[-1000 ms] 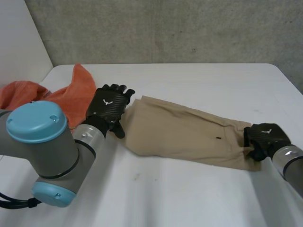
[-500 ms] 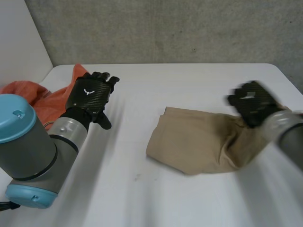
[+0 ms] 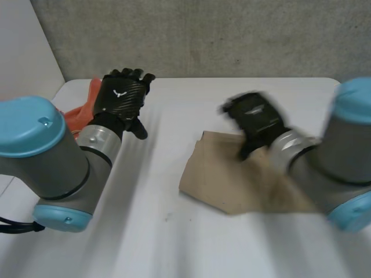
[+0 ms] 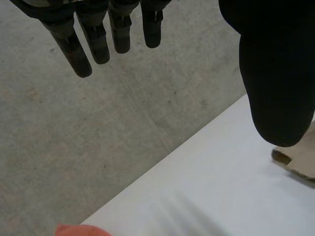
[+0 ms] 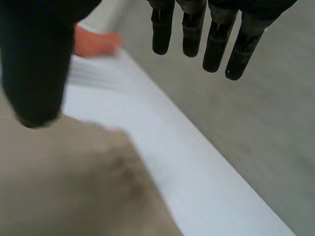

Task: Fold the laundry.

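While our left hand (image 3: 120, 95) hovers straight-fingered and empty by the orange cloth (image 3: 80, 114) at the table's (image 3: 174, 249) ten o'clock, the tan trousers (image 3: 226, 185) lie near centre, and our right hand (image 3: 255, 119), fingers apart, holds nothing over their twelve o'clock edge.

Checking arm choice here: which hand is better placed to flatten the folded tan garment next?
Right, probably. The right hand hovers open directly over the folded tan garment, while the left hand is raised, open, off beside the orange cloth, apart from the garment.
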`<state>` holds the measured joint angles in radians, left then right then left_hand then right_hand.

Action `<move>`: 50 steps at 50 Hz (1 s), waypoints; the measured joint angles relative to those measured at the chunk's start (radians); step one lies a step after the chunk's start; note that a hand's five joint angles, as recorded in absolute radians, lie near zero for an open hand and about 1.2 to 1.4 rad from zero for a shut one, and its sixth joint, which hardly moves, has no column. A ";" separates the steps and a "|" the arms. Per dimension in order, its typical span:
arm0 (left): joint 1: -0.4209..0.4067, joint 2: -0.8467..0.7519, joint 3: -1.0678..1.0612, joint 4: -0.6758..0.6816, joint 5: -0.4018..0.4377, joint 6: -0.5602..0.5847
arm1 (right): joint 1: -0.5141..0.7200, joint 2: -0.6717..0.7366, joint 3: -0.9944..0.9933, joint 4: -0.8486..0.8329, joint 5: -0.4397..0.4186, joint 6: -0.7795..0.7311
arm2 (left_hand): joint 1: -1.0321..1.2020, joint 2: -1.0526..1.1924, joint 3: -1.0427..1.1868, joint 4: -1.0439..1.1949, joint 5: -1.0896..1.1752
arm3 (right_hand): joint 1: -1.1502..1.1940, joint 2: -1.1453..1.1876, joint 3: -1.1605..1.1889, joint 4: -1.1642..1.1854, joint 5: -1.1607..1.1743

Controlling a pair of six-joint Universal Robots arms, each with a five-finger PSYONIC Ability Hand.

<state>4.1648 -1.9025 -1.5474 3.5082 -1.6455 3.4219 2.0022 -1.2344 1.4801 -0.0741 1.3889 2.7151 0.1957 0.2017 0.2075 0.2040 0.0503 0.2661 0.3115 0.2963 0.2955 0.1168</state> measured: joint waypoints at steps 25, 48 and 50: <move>-0.043 -0.006 -0.060 0.006 -0.003 -0.001 | -0.817 -0.093 0.413 0.100 -0.358 -0.414 | 0.000 0.000 0.000 0.000 0.000 | 0.058 0.034 0.082 0.085 0.089; -0.045 -0.003 -0.079 0.006 -0.002 -0.001 | -0.856 -0.013 0.466 -0.115 -0.408 -0.410 | 0.000 0.000 0.000 0.000 0.000 | 0.574 0.797 0.796 0.805 0.752; -0.045 -0.003 -0.081 0.006 -0.002 -0.001 | -0.856 -0.012 0.465 -0.120 -0.408 -0.410 | 0.000 0.000 0.000 0.000 0.000 | 0.612 0.848 0.848 0.865 0.800</move>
<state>4.1201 -1.9051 -1.6281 3.5144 -1.6477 3.4208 1.1465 -1.2463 1.9455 -0.1940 0.9811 2.3051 0.1957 0.2017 0.2074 0.2040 0.0503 0.8779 1.1591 1.1446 1.1608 0.9165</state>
